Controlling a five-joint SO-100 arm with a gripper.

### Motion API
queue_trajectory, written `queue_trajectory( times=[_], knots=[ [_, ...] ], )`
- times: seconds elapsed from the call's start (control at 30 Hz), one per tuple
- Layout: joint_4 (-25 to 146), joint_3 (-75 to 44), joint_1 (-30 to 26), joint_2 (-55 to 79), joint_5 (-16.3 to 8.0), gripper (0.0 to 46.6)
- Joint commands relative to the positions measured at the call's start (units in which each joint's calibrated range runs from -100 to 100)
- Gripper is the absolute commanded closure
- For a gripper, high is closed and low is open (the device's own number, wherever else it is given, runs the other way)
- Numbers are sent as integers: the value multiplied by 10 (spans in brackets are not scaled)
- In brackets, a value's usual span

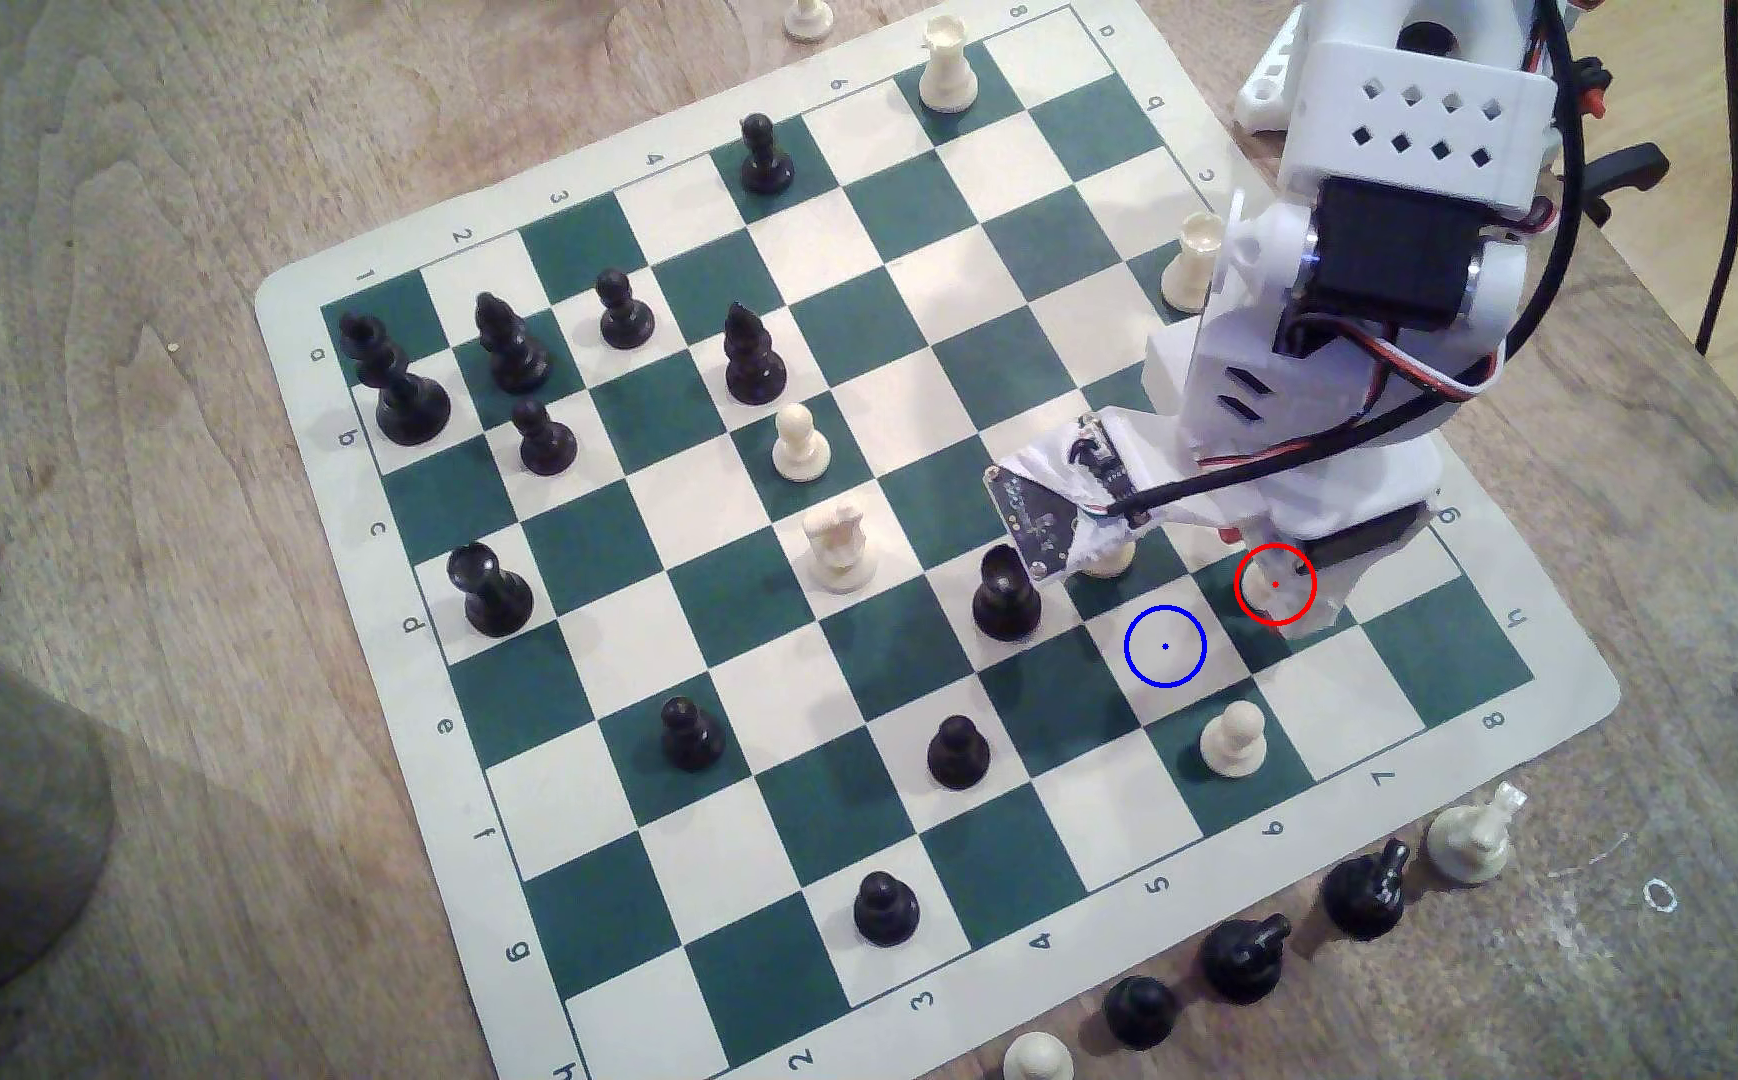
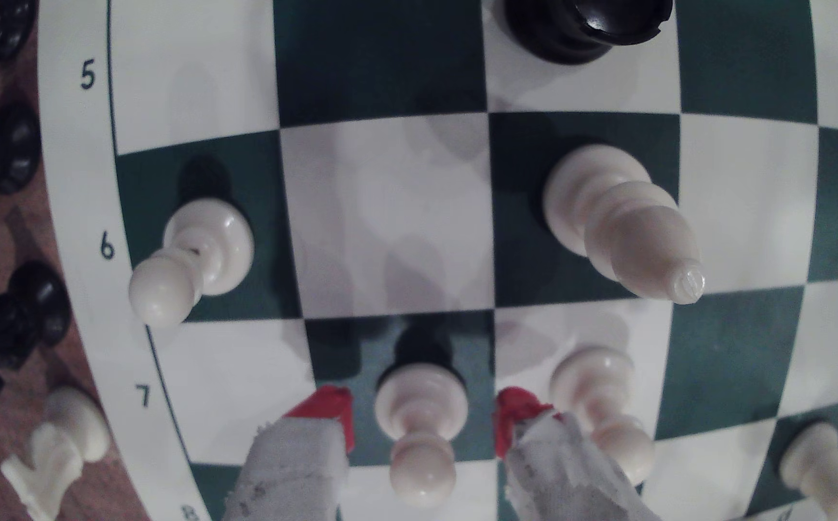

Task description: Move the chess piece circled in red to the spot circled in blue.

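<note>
A hobby robotics bench, most likely in a home or small workshop.

A roll-up green-and-cream chessboard mat (image 1: pixel 574 903) lies on a worn, scuffed plywood worktop (image 1: pixel 117 208); a white 3D-printed arm (image 1: pixel 1405 135) with exposed servos and loose wiring (image 1: pixel 1561 239) stands at its edge, a bare circuit board (image 1: pixel 1031 519) taped near the wrist, and captured pieces stand on the bare wood.

Chessboard (image 1: pixel 1571 717) border, exterior view: digits 1–8 along both numbered edges, letters a–h along the lettered edges. My wrist view reads 5, 6, 7 on the border; next digit cut off.
</note>
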Motion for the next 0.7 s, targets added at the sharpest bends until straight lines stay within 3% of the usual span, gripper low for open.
queue_trajectory(
  times=[0.0, 0.4, 0.67],
  knots=[
    [1, 1, 4, -15, 2, 295],
    [8, 13, 0, -34, 9, 357],
    [6, 14, -1, -40, 12, 441]
  ],
)
